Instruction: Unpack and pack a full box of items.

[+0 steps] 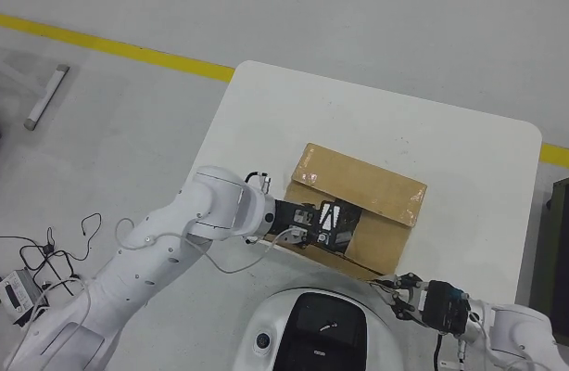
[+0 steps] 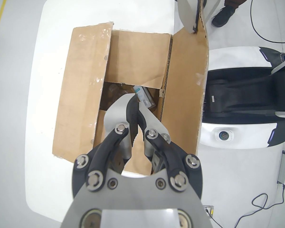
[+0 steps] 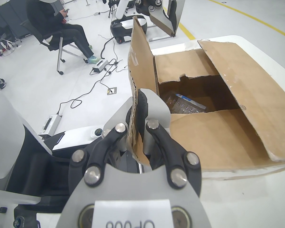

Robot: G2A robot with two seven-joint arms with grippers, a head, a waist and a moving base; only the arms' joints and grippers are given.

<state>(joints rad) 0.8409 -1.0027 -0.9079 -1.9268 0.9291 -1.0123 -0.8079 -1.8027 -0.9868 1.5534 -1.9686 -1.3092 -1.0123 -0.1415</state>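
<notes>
At the lower right of the top view, closest to the robot, the right end effector (image 3: 138, 98) is clamped tight on the near flap (image 3: 139, 55) of the cardboard box (image 1: 377, 243). Its two fingers pinch the flap's end corner from either side. That flap stands upright along the box's near edge, which runs across the lower middle of the frame.

Just beyond it, at the centre of the top view, the left end effector (image 2: 135, 97) hangs over the box's opening and points down into it. Its fingers are closed together at the tips, with nothing held between them.

Below those tips, in the dark bottom of the box, lie clear plastic items (image 2: 120, 91), one carrying a teal-and-white label (image 2: 139, 90). What they are cannot be told. Two short end flaps (image 2: 136, 59) are folded inward, one at each end of the opening, and their free edges are ragged. They leave a gap between them through which the contents show.

Farther on, the far flap (image 1: 359, 181) leans over the far side of the opening, and bits of shiny tape cling to it.

The box sits at the near edge of the white surface (image 1: 470, 139), which has rounded corners. Past the surface, a yellow line (image 1: 108, 46) crosses the grey floor in the upper left of the frame.
</notes>
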